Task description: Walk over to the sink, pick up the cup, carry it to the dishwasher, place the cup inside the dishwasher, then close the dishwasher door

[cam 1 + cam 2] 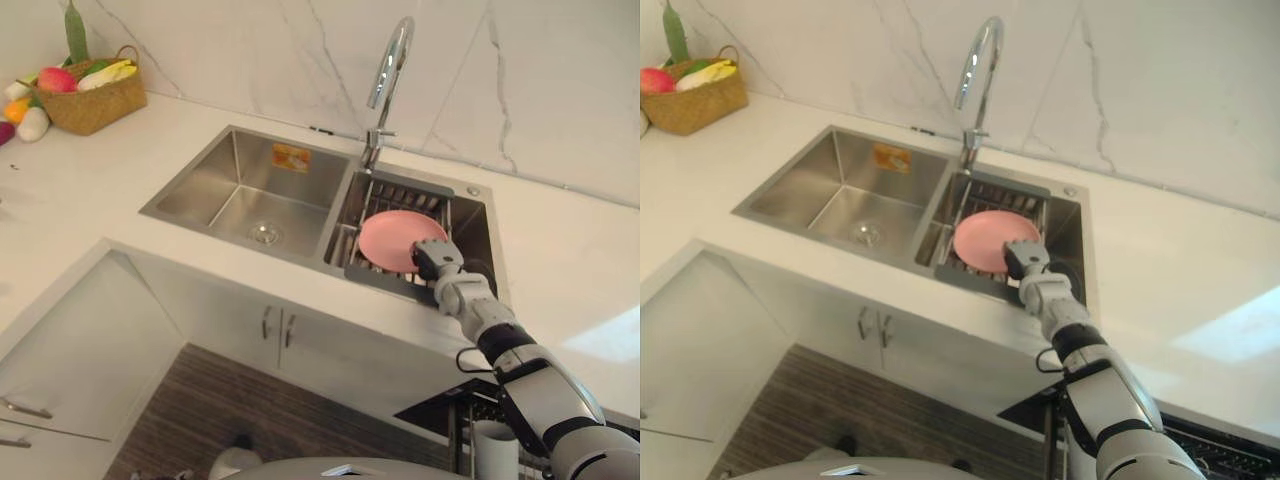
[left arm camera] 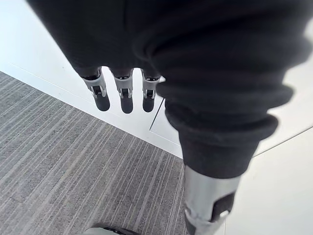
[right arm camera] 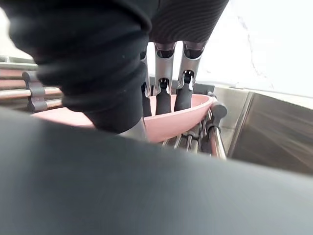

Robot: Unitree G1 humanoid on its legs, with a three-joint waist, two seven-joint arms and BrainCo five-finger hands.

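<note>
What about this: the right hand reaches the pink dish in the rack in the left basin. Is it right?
Not quite. The left eye view shows the pink dish and the rack in the right basin, not the left. The right hand does reach the dish.

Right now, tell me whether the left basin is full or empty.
Empty: the basin shows its bare steel floor and drain, no water or dishes.

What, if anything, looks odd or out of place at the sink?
Nothing is spilled or askew. One oddity: the right hand reaches into a shallow pink dish, more bowl than cup, lying on the rack in the right basin of the sink. The left hand hangs idle over the floor.
</note>
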